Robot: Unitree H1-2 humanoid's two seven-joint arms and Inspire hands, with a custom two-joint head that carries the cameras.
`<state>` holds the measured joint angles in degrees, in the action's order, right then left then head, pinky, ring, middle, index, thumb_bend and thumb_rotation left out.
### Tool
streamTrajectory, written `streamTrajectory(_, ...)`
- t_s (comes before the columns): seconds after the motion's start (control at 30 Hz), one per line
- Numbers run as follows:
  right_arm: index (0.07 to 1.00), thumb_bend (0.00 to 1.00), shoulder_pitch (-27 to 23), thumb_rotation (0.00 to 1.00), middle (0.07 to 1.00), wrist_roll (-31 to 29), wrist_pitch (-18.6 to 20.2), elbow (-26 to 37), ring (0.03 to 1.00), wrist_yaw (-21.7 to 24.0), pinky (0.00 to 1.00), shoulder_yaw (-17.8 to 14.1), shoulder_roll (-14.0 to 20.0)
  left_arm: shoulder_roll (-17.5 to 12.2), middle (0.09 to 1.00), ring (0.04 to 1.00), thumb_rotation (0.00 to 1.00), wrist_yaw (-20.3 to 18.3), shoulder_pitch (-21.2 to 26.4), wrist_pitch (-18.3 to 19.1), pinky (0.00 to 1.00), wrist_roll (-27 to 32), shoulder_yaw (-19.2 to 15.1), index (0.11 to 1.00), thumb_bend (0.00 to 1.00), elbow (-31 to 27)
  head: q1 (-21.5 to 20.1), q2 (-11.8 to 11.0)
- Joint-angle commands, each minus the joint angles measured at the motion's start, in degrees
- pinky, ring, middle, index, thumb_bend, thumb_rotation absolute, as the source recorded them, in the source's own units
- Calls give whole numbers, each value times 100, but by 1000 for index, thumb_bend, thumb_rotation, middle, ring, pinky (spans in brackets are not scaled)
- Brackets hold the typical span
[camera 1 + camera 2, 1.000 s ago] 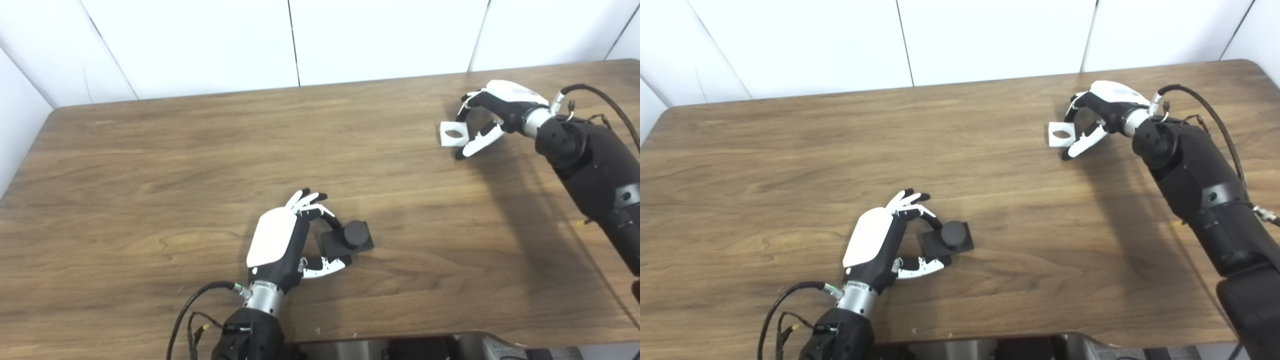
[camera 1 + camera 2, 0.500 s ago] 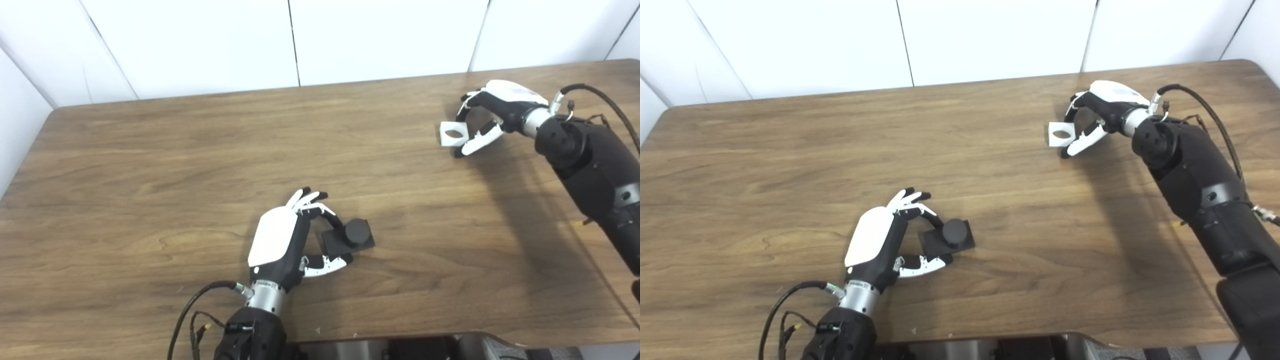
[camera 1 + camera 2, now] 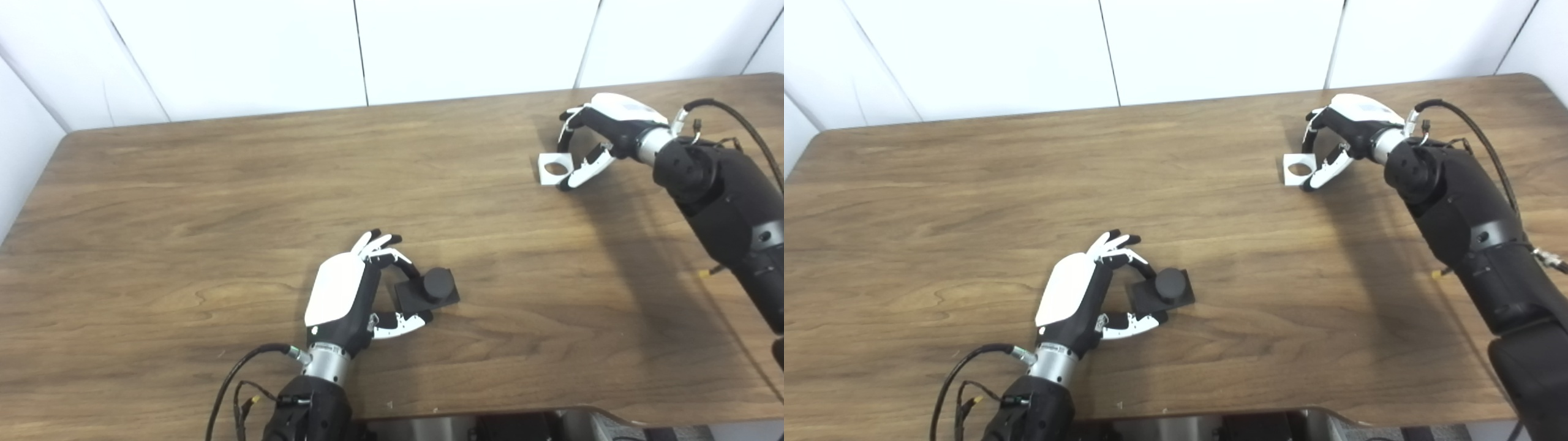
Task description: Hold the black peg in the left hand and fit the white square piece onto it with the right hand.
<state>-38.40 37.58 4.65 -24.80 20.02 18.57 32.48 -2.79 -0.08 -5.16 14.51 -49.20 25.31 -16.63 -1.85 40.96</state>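
Fingers of the left hand (image 3: 343, 294) pinch the black peg (image 3: 427, 289) by its square base, low on the wooden table (image 3: 184, 202). Far off, the right hand (image 3: 597, 135) curls around the white square piece (image 3: 555, 168), seemingly clamped on its near edge. Grasping is under way; next comes lifting both and aligning hole over peg.

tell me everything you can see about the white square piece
The white square piece is a small, flat, matte white plate with a round hole through its middle. It sits far right on the wooden table, at the fingertips of the right hand, which curls around its right edge. Whether it is lifted cannot be told.
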Motion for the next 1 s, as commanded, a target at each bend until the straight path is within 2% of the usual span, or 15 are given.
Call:
streamTrajectory(0.0, 492, 523, -271, 143, 909, 21, -28, 48, 973, -153, 944, -67, 63, 78, 861, 947, 78, -24, -59, 31, 847, -81, 13, 491, 504, 43, -6, 5)
streamTrajectory(0.6, 492, 523, -222, 143, 909, -2, 10, 141, 975, -187, 949, -128, 80, 58, 864, 948, 79, -57, -75, 63, 838, -114, 10, 491, 503, 12, -16, -2)
streamTrajectory(0.77, 492, 524, -135, 144, 906, -111, -78, 367, 973, -270, 965, -283, 109, 52, 863, 950, 80, -61, -84, 77, 844, -133, 9, 491, 503, 24, -4, -7)
streamTrajectory(0.97, 492, 524, 40, 145, 903, -195, 63, 1061, 979, -104, 953, -470, 179, 39, 863, 950, 79, -47, -89, 61, 851, -112, -13, 491, 504, 24, -53, -15)
